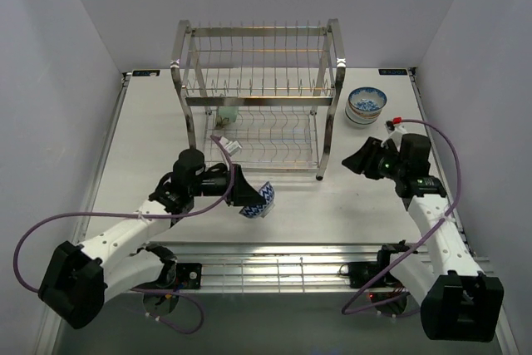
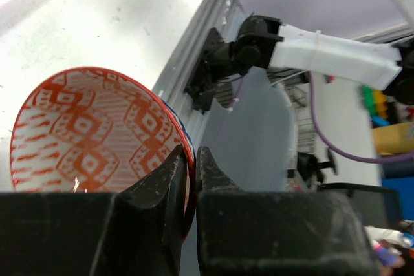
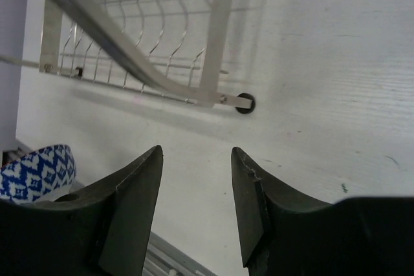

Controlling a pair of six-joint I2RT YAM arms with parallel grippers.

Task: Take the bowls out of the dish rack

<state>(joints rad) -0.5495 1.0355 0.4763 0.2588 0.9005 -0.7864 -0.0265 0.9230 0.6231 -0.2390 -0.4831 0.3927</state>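
Left claw (image 2: 192,163) is clenched on the rim of a bowl (image 2: 90,127), one finger inside and one outside. The bowl is red-patterned within, blue-and-white outside. From above, it hangs tipped on its side just in front of the rack (image 1: 259,99), near the middle of the tabletop (image 1: 150,122) and apparently off the surface.

Right claw (image 3: 196,179) is released, jaws wide apart with nothing between them. It hovers near the rack's front right foot and faces left; its own camera catches the held bowl at the lower left edge.

A stack (image 1: 366,106) of unloaded bowls sits on the tabletop by the rack's right rear post, beyond the right claw and well apart from the left one. So the likely drop spot lies to the right of the held bowl, on the right arm's side. The left arm would have to reach across, or else hand the bowl to the open right claw.

One green bowl (image 1: 229,113) sits in the rack's lower tier, toward its left end, nearer the left arm.
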